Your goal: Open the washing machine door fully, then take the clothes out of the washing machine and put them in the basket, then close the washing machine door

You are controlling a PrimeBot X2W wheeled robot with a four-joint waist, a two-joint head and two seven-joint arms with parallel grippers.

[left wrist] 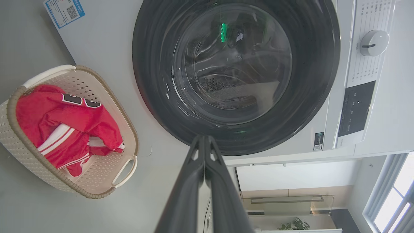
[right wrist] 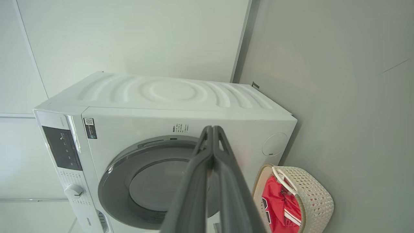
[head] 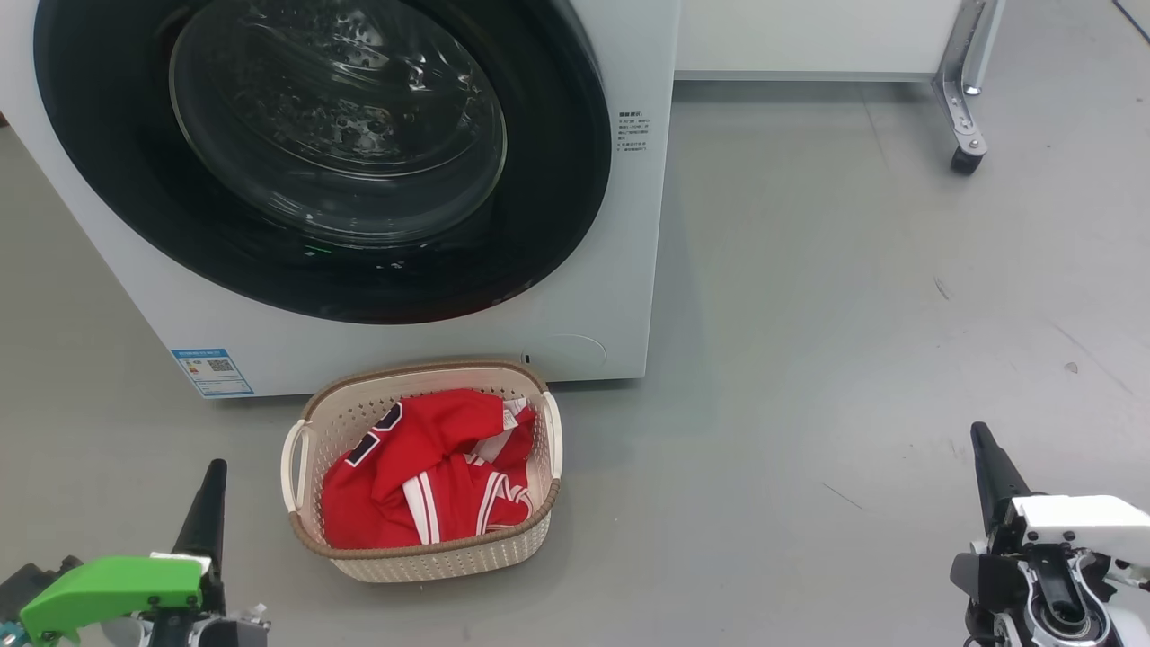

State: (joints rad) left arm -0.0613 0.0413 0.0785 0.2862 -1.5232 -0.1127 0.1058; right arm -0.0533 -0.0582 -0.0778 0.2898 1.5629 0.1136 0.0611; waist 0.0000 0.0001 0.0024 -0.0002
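Observation:
The white washing machine [head: 620, 270] fills the upper left of the head view, and its round black-rimmed door [head: 332, 153] lies flush against the front, closed. On the floor just before it stands the cream basket [head: 422, 562], holding the red clothes [head: 431, 485] with white stripes. My left gripper [head: 214, 476] is at the lower left, shut and empty, left of the basket. At the lower right, my right gripper [head: 981, 440] is shut and empty too, well apart from the basket. The left wrist view shows the door [left wrist: 233, 74], basket [left wrist: 126, 129] and clothes [left wrist: 64, 123].
A white cabinet on a metal leg with a caster [head: 966, 160] stands at the back right. Open grey floor [head: 853, 314] stretches to the right of the machine. The control panel with its dial [left wrist: 373, 42] shows in the left wrist view.

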